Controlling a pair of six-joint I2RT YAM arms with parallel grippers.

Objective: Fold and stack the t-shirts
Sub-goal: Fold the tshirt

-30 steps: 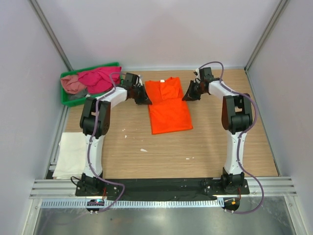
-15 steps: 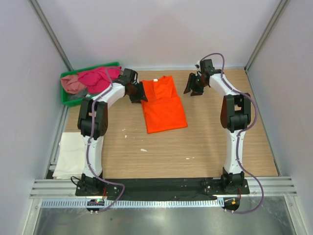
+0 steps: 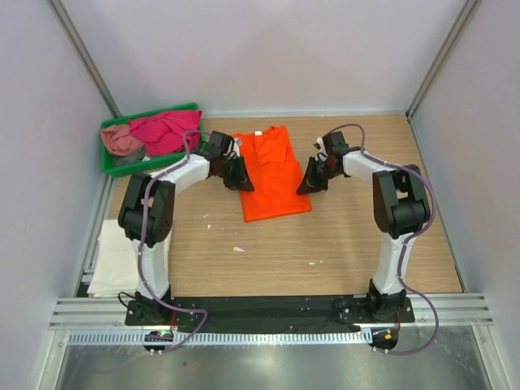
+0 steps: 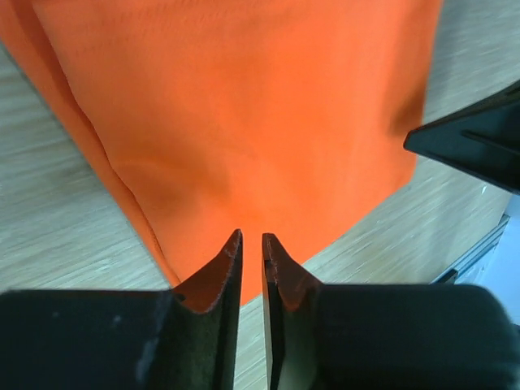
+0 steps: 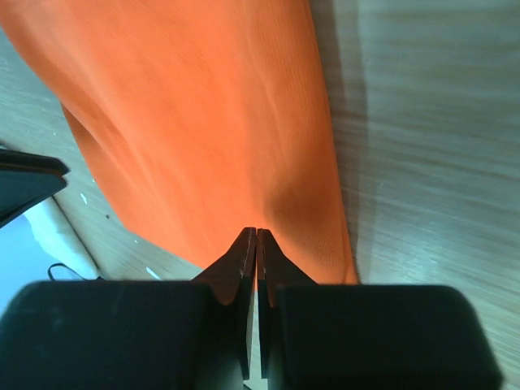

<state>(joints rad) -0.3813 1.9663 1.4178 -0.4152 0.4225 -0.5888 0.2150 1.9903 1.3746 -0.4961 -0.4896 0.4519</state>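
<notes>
At the far left, near the arm bases, a white shirt (image 3: 118,256) lies flat on the edge of the bench (image 3: 341,244), well apart from the rest. Behind it, in the back left corner, a green tray (image 3: 110,167) holds a crumpled pink shirt (image 3: 122,140) and, beside it to the right, a crumpled magenta shirt (image 3: 162,130) that drapes over the tray's rim. The left arm bends inward from its base, and the left gripper (image 3: 242,180) sits low at the left side edge of the orange shirt (image 3: 272,175). In the left wrist view its jaws stand almost together with a thin slit between them, the tips over the cloth's border; I cannot tell whether any cloth is caught. The orange shirt lies flat on the bench at mid-width, toward the back, folded into a broad rectangle with the collar at the far end, slightly askew. The right gripper (image 3: 307,183) sits low at the shirt's right side edge, opposite the left one. In the right wrist view its jaws are shut just above the orange cloth, holding nothing.
</notes>
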